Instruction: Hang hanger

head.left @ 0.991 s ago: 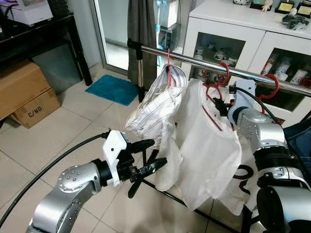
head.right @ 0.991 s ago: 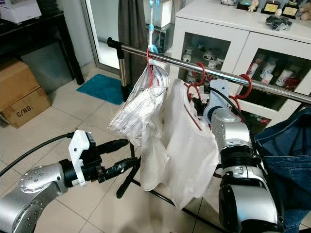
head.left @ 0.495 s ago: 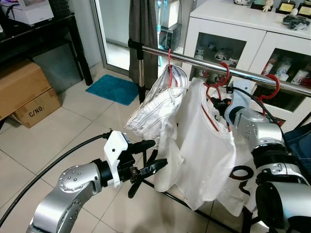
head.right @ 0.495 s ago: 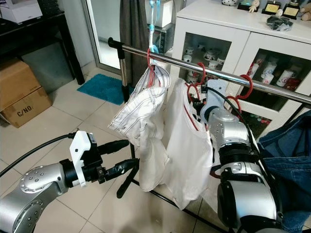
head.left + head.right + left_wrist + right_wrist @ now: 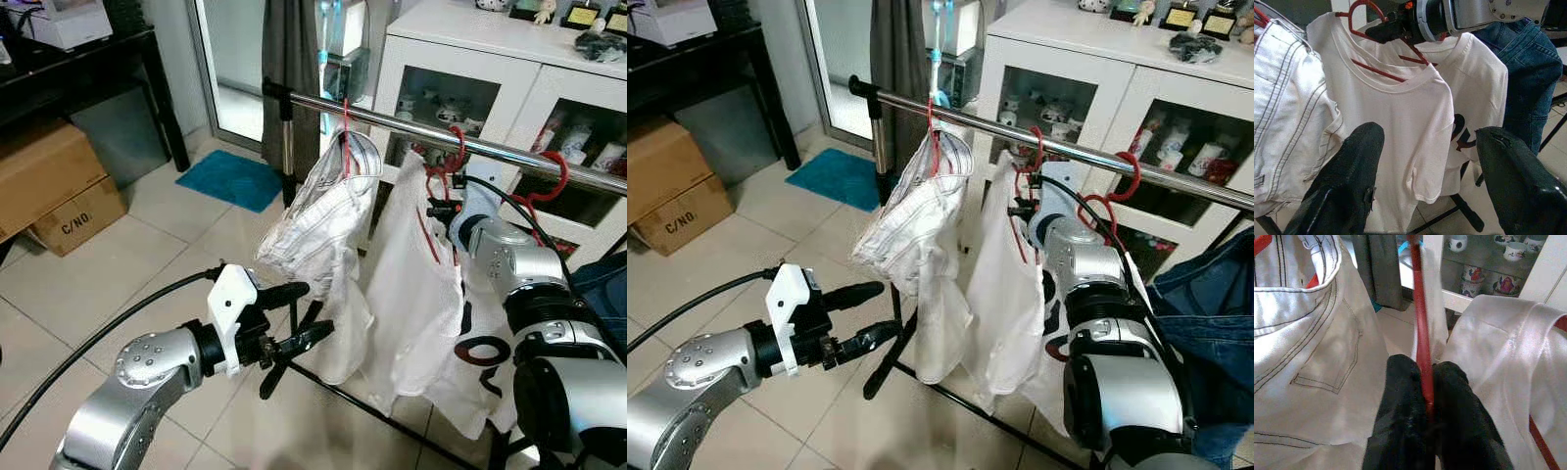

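Nearest you, lower left of the head view: your left claw [image 5: 294, 318] hangs low in front of the rack, fingers spread wide, holding nothing, aimed at the hem of the white T-shirt [image 5: 416, 284]. Mid-frame right, your right claw [image 5: 1424, 401] is pressed together on the red hanger [image 5: 1419, 323] that carries that shirt; the wrist view shows the red wire pinched between the two black fingers [image 5: 1400, 396]. The hanger's hook [image 5: 456, 147] sits right at the chrome rail [image 5: 490, 147], but you cannot tell from here whether it is over the rail or just beside it. Risk: if you let go before the hook is seated, hanger and shirt drop to the floor. Risk two: the pale jeans [image 5: 318, 220] on their own hanger crowd one side and a second printed shirt [image 5: 480, 348] the other, so a sideways nudge could snag cloth or knock a neighbouring hook [image 5: 549, 176] off the rail. Pulling down on the thin wire could also twist it in the pinch. Beyond: beige tiled floor [image 5: 108, 264], cardboard boxes [image 5: 54, 186] at left, a teal mat [image 5: 233, 179] by the doorway, a dark desk [image 5: 88, 59] upper left, a white glass-front cabinet [image 5: 470, 69] behind the rail.
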Robot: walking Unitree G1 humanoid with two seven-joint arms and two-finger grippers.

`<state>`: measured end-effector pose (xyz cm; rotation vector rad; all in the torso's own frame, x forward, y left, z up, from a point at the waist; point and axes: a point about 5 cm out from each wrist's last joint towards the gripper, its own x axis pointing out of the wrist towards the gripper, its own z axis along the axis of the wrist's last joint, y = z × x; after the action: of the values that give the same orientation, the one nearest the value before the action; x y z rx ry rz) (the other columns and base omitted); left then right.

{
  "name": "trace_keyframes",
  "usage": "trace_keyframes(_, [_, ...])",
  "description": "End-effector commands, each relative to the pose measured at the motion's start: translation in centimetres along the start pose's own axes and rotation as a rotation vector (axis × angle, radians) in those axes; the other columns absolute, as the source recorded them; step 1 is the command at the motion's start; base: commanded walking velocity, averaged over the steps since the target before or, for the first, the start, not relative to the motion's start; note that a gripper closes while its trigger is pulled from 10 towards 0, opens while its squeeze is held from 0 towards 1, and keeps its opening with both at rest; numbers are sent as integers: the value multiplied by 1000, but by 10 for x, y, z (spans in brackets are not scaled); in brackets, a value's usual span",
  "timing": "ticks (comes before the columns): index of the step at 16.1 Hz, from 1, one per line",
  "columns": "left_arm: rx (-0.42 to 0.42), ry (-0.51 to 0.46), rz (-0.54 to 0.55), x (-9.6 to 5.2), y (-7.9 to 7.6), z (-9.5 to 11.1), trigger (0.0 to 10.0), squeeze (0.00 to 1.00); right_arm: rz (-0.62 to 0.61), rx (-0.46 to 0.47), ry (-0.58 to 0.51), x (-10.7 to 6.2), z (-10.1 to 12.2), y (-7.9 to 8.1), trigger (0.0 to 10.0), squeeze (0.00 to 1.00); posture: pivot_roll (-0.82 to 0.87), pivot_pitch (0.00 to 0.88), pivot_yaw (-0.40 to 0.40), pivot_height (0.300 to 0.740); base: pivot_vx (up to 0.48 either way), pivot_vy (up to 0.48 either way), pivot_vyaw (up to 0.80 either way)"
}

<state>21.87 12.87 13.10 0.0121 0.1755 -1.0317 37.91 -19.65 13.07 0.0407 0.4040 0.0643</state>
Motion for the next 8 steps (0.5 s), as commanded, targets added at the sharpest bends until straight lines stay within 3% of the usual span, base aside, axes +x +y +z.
trace_keyframes(1, [15, 20, 5, 1, 2, -1, 10000, 0, 15, -7, -5, 1, 3, 3, 0, 0, 9, 0, -20, 740, 0, 0, 0])
trace_keyframes(8, [53, 36, 93, 1, 11, -4, 10000, 0, -5, -50, -50, -3, 5, 1, 0, 0, 3, 0, -11, 740, 0, 0, 0])
